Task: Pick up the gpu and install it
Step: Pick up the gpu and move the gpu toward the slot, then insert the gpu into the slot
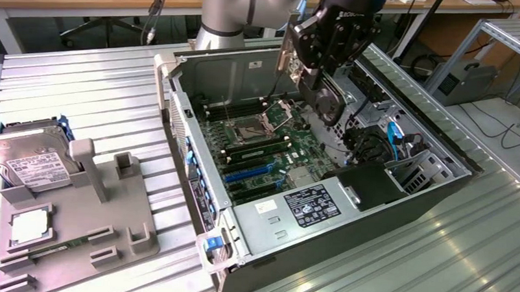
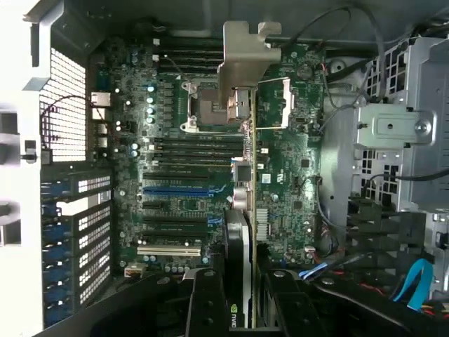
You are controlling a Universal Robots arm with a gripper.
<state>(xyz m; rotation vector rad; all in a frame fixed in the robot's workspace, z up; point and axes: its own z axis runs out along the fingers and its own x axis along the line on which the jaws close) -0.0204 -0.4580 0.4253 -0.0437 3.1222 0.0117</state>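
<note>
The gpu [image 1: 325,101] hangs on edge over the open computer case [image 1: 433,142], with its silver bracket [image 1: 289,46] toward the case's back wall. My gripper [image 1: 321,73] is shut on it from above. In the wrist view the gpu [image 2: 238,232] runs edge-on between my two black fingers [image 2: 203,302], and its metal bracket [image 2: 243,56] points away from me. It sits over the green motherboard [image 2: 280,175], roughly level with the blue expansion slots [image 2: 175,189] and clear above them.
A silver hard drive [image 1: 30,161] sits on the grey fixture tray [image 1: 128,206] at the exterior view's left, along with a processor [image 1: 31,225] and a memory stick [image 1: 57,249]. Inside the case are a silver power supply [image 1: 327,200], a drive cage [image 2: 400,126] and loose cables [image 1: 394,141].
</note>
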